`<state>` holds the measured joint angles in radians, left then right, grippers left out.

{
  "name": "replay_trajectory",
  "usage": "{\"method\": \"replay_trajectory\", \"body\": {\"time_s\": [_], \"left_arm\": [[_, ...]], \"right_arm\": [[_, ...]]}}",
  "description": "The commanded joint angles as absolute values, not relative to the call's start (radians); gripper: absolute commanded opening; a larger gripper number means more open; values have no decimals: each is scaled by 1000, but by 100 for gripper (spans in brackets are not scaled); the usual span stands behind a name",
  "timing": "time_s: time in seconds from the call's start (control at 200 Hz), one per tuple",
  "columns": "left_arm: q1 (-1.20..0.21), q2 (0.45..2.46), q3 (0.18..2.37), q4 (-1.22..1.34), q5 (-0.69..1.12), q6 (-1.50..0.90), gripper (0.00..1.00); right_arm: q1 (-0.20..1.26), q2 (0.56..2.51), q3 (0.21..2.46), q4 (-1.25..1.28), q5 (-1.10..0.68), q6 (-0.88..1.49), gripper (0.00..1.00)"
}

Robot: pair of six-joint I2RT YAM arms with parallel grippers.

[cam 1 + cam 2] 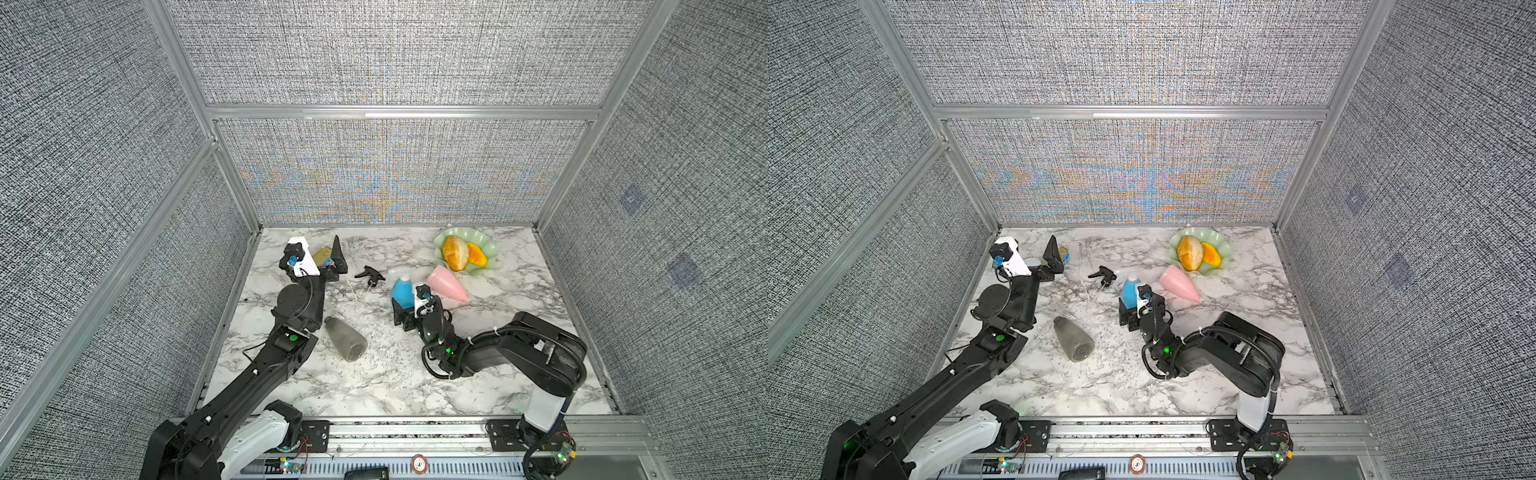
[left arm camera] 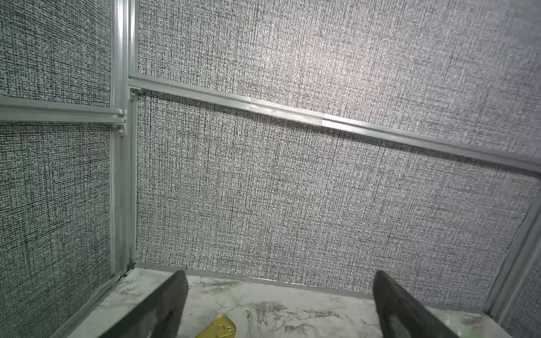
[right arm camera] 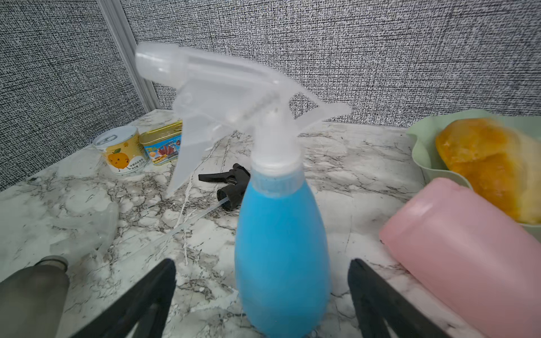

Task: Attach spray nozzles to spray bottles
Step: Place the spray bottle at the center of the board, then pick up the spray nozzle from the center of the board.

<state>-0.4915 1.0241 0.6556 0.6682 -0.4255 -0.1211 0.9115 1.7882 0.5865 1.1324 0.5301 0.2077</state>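
Standing upright on the desk (image 3: 336,152), the blue bottle (image 3: 282,248) is sitting between the fingers of the right end effector (image 3: 262,263), long axis vertical, neck up. The jaws are standing wide, with a gap showing on each side of the bottle; nothing is being gripped. A translucent nozzle (image 3: 234,87) is sitting by its collar on the neck, spout pointing ahead and to the left of this end effector, trigger hanging below the spout.

The pink bottle (image 3: 468,248) is lying on its side just right of the right finger, wide base facing ahead, narrow end pointing back toward the arm. The grey bottle (image 3: 29,292) is lying on its side to the left, neck pointing ahead. The black nozzle (image 3: 231,181) is lying flat ahead, beyond the blue bottle, spout pointing left.

The left end effector (image 2: 280,275) is gaping wide and holding nothing, facing a wall corner, with a gold tin (image 2: 219,327) lying below, between its fingers. All three bottles are lying well apart from it.
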Motion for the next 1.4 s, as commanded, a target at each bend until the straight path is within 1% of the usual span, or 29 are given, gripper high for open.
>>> {"method": "replay_trajectory", "body": {"time_s": [0.0, 0.065, 0.135, 0.18, 0.205, 0.285, 0.325, 0.385, 0.435, 0.48, 0.53, 0.62, 0.67, 0.725, 0.79, 0.885, 0.97, 1.141, 1.191, 1.391], "left_arm": [[-471, 1082, 737, 458, -426, -158, 97], [-458, 1128, 806, 354, -419, -174, 95], [-445, 1191, 909, 202, -355, -166, 93], [-440, 1233, 971, 104, -340, -178, 91], [-432, 1255, 1001, 53, -313, -184, 90], [-412, 1320, 1071, -82, -250, -202, 86], [-406, 1354, 1101, -146, -203, -194, 83], [-405, 1405, 1139, -228, -153, -181, 81], [-405, 1446, 1167, -286, -126, -185, 77], [-406, 1482, 1183, -329, -116, -203, 71], [-405, 1517, 1189, -349, -59, -182, 67], [-406, 1607, 1224, -406, 48, -100, 64], [-405, 1671, 1271, -468, 52, -100, 64], [-405, 1758, 1364, -582, 4, -159, 64], [-405, 1864, 1454, -688, -30, -160, 62], [-405, 1955, 1503, -712, 40, -145, 59], [-405, 2014, 1521, -714, 29, -155, 58], [-408, 2041, 1513, -712, 95, -153, 54], [-410, 2029, 1504, -707, 122, -151, 55], [-411, 1972, 1468, -702, 103, -160, 58]], "right_arm": [[921, 1728, 540, 1142, 552, 204, 94], [933, 1643, 489, 1115, 561, 203, 94], [939, 1517, 463, 1015, 607, 214, 94], [933, 1417, 479, 863, 642, 261, 94], [920, 1350, 504, 738, 645, 297, 94], [845, 1213, 630, 342, 560, 386, 93], [801, 1182, 714, 160, 529, 422, 91], [737, 1162, 824, -49, 483, 439, 90], [694, 1159, 893, -173, 461, 449, 89], [653, 1151, 935, -248, 429, 458, 89], [618, 1137, 955, -273, 392, 458, 88], [557, 1101, 934, -275, 318, 467, 88], [529, 1080, 910, -272, 282, 475, 88], [504, 1061, 886, -266, 250, 487, 88], [486, 1041, 863, -252, 220, 494, 88], [469, 1022, 835, -237, 204, 492, 88], [454, 1013, 828, -237, 197, 492, 88], [437, 995, 808, -234, 187, 484, 88], [431, 994, 801, -227, 183, 487, 88], [422, 1005, 798, -209, 166, 485, 88]]}}
